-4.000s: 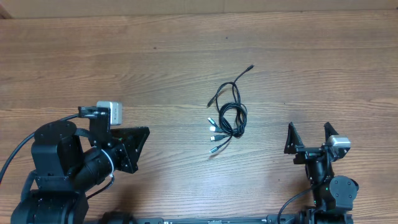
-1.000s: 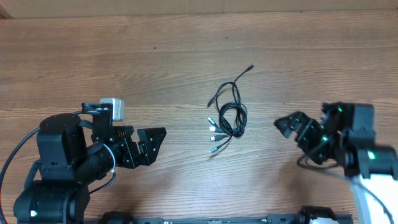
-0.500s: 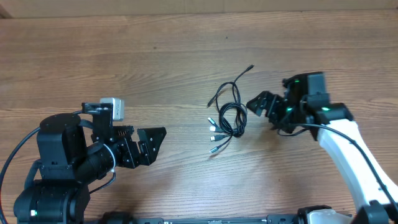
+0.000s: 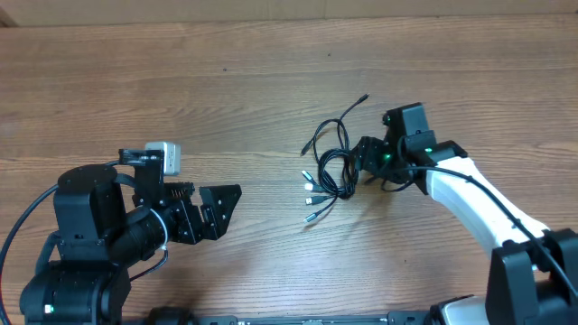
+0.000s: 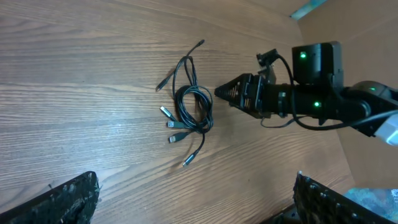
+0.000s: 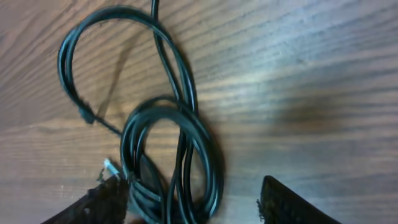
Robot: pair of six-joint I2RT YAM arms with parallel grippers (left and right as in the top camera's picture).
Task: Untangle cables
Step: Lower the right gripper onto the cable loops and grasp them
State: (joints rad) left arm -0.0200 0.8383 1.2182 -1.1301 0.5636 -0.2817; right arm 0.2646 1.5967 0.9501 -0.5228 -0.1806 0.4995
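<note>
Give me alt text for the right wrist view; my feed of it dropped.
Tangled black cables lie in overlapping loops on the wooden table, filling the frame's left and middle, a small silver plug tip at lower left. The right claw is open at the bottom edge, its fingertips straddling the coil without closing on it.

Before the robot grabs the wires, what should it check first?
1. Right gripper jaws apart: ok, open wide.
2. Cables between its fingers: ok, part of the coil lies there in the right wrist view.
3. Cable gripped: not ok, nothing is held.
4. Left gripper open: ok, but well apart from the cables.
5. Cables separated: not ok, looped in one bundle.
6. Fingertips clear of the table: cannot tell.
</note>
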